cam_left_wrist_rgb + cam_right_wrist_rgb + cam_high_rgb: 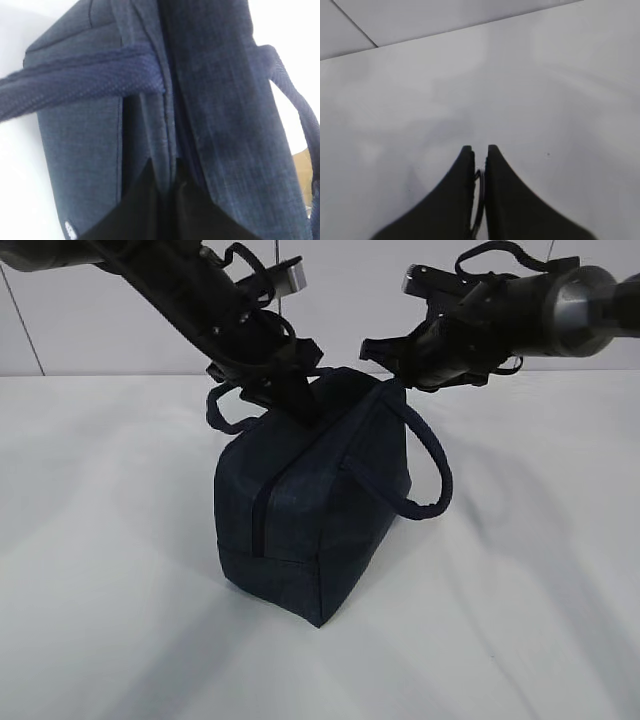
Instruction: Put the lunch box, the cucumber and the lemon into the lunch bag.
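Bag zipped, long axis toward camera. Left gripper pinches its top fabric; right gripper clamps the ring pull at far end (box, cucumber, lemon unseen).

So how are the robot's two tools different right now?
The left tool pinches a fold of dark fabric on the lunch bag, while the right tool pinches a thin metal ring. The left tool comes down onto the middle of the bag's top, while the right tool reaches its top end from the side. Both are black and closed tight on something.
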You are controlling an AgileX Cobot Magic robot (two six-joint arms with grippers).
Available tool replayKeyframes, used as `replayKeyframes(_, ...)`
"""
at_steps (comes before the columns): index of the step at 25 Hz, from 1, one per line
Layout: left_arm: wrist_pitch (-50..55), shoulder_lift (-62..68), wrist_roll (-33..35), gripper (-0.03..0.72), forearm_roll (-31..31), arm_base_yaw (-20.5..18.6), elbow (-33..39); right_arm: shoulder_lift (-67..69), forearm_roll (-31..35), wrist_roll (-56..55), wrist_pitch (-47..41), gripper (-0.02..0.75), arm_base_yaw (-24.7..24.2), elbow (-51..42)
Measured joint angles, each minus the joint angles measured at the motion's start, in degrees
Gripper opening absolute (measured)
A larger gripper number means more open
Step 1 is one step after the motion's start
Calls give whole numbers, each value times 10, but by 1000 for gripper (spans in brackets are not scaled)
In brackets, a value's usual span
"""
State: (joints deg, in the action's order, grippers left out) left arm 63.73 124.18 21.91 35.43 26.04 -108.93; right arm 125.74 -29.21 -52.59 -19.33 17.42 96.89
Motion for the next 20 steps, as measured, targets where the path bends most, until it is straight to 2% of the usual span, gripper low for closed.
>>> replayKeyframes(3, 15, 0, 0, 83, -1, 0, 0, -5, -15, 1, -10, 111, -1, 0)
replayKeyframes(7, 23, 0, -3, 244, -5, 0, 0, -19, -21, 9, -18, 251, -2, 0)
replayKeyframes(9, 24, 0, -4, 284, -6, 0, 0, -29, -22, 29, -28, 305, -2, 0)
replayKeyframes(17, 43, -3, -8, 303, -20, -1, -3, -101, -22, 245, -95, 338, -2, -1)
replayKeyframes(20, 56, -4, -10, 304, -20, -5, -5, -128, -22, 326, -157, 336, -2, 0)
